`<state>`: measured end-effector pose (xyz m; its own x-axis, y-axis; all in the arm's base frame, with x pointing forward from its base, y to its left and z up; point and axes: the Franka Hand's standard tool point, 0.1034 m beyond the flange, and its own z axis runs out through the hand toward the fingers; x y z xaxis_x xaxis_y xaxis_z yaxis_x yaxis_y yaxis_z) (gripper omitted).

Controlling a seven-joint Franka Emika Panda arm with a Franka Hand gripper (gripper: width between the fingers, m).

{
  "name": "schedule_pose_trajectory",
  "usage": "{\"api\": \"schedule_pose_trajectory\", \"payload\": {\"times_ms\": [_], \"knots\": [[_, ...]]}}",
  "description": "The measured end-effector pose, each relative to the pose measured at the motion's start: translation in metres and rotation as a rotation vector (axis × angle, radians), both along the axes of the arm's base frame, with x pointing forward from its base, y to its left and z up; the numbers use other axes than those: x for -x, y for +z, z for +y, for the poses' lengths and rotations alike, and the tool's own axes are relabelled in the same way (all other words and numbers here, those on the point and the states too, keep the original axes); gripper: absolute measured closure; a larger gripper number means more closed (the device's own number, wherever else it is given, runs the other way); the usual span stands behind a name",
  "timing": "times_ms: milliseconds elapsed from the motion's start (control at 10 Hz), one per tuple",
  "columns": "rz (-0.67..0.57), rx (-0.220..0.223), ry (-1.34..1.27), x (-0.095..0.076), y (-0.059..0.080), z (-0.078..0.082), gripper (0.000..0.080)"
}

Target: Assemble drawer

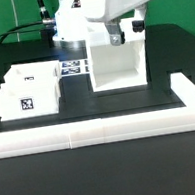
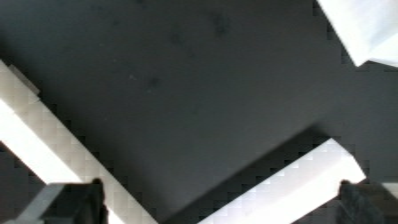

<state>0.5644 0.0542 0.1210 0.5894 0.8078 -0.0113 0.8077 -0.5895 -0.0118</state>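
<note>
The large white drawer housing (image 1: pixel 115 64), an open-sided box, stands on the black table right of centre. My gripper (image 1: pixel 123 33) hangs in front of it. In the wrist view my gripper (image 2: pixel 214 208) is open, with the dark fingers (image 2: pixel 61 205) wide apart and nothing pinched between them. Two white bars of the fence (image 2: pixel 50 130) run slantwise under me, with dark floor between. The smaller white drawer box (image 1: pixel 29 90), with marker tags on its front, sits at the exterior view's left.
The marker board (image 1: pixel 74 68) lies flat between the two boxes. A white L-shaped fence (image 1: pixel 101 131) runs along the table's front and up the exterior view's right side. The arm's base and cables stand at the back.
</note>
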Motion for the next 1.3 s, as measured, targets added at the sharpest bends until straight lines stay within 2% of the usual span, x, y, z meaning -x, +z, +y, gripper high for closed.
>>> {"api": "schedule_pose_trajectory", "payload": {"times_ms": [100, 200, 500, 600, 1100, 1300], "knots": [[0.0, 0.0, -0.021, 0.003, 0.002, 0.0, 0.015], [-0.002, 0.005, -0.063, 0.014, 0.007, -0.002, 0.015], [-0.021, 0.017, -0.328, 0.062, 0.019, 0.013, 0.015], [-0.019, 0.019, -0.381, 0.069, 0.021, 0.019, 0.015], [-0.014, 0.02, -0.378, 0.071, 0.019, 0.017, 0.015], [-0.009, 0.029, -0.551, 0.098, 0.016, 0.018, 0.015]]}}
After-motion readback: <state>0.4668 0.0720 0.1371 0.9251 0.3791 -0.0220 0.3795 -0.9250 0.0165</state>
